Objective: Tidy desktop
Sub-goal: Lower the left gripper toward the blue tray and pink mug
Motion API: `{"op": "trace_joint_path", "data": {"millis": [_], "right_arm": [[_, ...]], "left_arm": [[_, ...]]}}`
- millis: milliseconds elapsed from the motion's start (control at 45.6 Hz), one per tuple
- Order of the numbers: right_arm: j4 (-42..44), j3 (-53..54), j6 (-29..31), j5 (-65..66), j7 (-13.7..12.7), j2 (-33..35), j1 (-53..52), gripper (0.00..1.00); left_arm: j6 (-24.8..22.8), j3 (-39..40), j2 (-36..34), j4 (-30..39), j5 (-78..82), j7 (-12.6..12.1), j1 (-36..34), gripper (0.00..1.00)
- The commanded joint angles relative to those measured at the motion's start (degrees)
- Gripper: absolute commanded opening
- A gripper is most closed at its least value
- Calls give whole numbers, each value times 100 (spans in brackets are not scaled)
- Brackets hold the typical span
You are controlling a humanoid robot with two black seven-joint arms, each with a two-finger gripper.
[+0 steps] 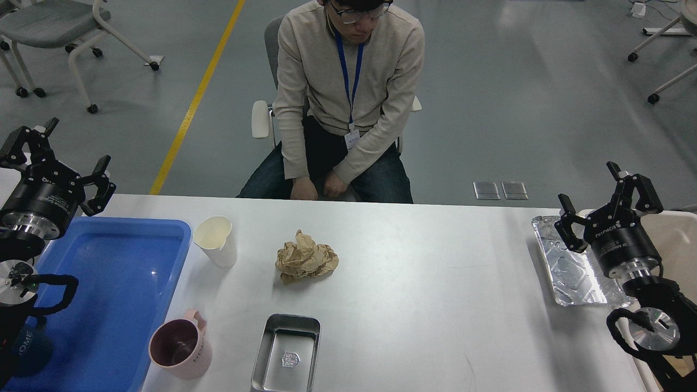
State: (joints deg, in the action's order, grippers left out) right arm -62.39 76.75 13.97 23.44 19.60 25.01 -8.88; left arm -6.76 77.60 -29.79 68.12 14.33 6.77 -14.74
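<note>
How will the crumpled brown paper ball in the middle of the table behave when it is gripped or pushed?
The crumpled brown paper ball looks loosely wadded, so it is probably very light and would squash under the jaws. Its irregular, creased shape suggests it would slide or tumble unevenly on the smooth desktop rather than roll straight. It seems unlikely to break.

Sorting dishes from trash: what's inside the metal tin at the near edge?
The metal tin on the desktop shows a bare shiny bottom with only a small embossed mark. Its nearest end is cut off by the frame.
</note>
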Motion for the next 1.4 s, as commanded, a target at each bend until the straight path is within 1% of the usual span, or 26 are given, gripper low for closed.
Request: {"op": "trace_joint_path", "data": {"millis": [0, 132, 307, 439, 482, 548, 636, 724, 811, 877, 921, 1074, 1294, 1381], "right_arm": [[16, 7, 1, 3, 0, 3, 0, 100], [16, 7, 1, 3, 0, 3, 17, 100], [16, 7, 9, 3, 8, -32, 26, 100], [16, -2, 9, 3, 8, -40, 35, 100], [34, -2, 18, 11, 8, -40, 35, 100], [122, 7, 9, 29, 8, -49, 26, 100], [166, 7, 18, 29, 17, -32, 26, 100], [166, 7, 18, 29, 17, -23, 35, 100], [183, 7, 18, 29, 17, -40, 26, 100], [218, 7, 18, 29, 17, -49, 26, 100], [227, 7, 10, 29, 17, -58, 17, 100], [236, 7, 9, 29, 17, -84, 17, 100], [254, 16, 18, 29, 17, -84, 26, 100], [262, 16, 18, 29, 26, -93, 26, 100]], "left_arm": [[-10, 0, 95, 9, 17, 8, 15, 96], [-1, 9, 219, 18, 0, 8, 15, 96], [-19, 0, 192, 17, -9, -1, 24, 96], [34, 9, 219, -26, -26, 70, 33, 96], [60, 9, 245, -26, -26, 70, 24, 96], [174, -26, 298, 17, -26, -9, 33, 96], [271, -272, 307, 132, -9, 8, -2, 96], [280, -290, 280, 132, 0, 34, -11, 96], [272, -202, 263, 123, 79, 113, -28, 96], [272, 70, 254, 114, 184, 131, -2, 96], [263, 211, 341, 123, 202, 131, 33, 96], [272, 211, 790, 193, 211, 131, 33, 96], [263, 238, 615, 228, 211, 87, 42, 96], [184, 246, 562, 360, 211, 96, 103, 96]]}}
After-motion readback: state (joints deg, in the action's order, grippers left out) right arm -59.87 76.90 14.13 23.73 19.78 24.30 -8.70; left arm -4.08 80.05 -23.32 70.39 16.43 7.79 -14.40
